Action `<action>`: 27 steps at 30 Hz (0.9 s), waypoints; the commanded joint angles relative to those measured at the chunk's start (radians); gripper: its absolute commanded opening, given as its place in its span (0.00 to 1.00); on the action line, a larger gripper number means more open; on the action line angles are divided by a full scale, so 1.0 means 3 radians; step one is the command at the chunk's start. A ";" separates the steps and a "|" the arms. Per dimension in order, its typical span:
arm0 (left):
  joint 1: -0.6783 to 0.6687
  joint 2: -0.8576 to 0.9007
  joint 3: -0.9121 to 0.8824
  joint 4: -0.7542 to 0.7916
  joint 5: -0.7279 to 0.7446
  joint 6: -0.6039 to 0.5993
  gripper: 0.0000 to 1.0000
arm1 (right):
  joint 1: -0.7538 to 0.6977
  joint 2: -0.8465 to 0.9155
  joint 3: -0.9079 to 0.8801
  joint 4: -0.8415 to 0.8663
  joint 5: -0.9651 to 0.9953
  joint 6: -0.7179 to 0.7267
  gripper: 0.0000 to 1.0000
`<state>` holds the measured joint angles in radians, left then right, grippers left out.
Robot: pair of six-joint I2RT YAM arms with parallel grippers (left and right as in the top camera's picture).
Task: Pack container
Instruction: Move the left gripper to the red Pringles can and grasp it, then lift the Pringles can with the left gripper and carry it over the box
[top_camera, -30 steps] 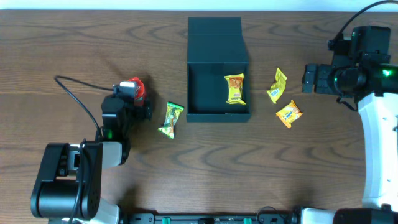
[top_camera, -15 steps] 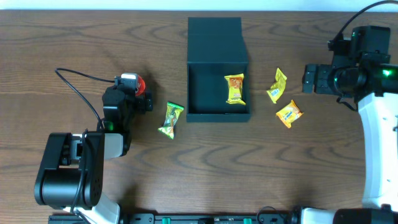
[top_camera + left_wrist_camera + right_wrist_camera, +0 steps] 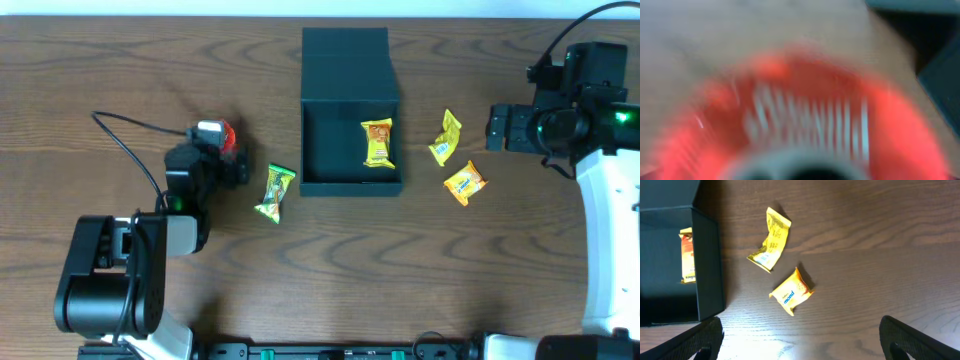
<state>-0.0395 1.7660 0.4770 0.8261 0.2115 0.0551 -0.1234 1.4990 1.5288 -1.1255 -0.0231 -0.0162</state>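
The only lettering I can read is "mond", blue on a white patch, on the small orange foil packet (image 3: pixel 791 292). Print on the crinkled yellow packet (image 3: pixel 770 240), on the orange-yellow packet (image 3: pixel 687 255) inside the dark teal-green rectangular box (image 3: pixel 707 270), and on the blurred red can (image 3: pixel 805 125) stays illegible.

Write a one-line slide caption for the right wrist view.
A crumpled yellow packet and an orange packet lie on the wooden table beside the open container, which holds a third packet.

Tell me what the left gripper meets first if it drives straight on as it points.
The left gripper would meet the red can first; it fills the wrist view, blurred, probably very close.
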 commanded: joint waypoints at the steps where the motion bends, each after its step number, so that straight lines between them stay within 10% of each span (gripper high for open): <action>1: 0.0000 0.0058 -0.0197 -0.0045 0.0047 0.0111 0.95 | -0.0024 0.0041 0.0046 -0.0001 -0.0011 -0.0056 0.99; 22: 0.0003 0.0062 -0.0249 0.0411 -0.0015 0.0529 1.00 | -0.0023 0.0042 0.0046 0.0070 -0.0014 -0.0086 0.99; 27: 0.0003 0.0062 -0.0249 0.0468 -0.0017 0.0529 0.69 | -0.0023 0.0042 0.0046 0.0050 -0.0014 -0.0086 0.99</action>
<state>-0.0402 1.7729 0.4026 0.9569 0.2062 0.2024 -0.1234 1.4990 1.5288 -1.1072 -0.0238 -0.0277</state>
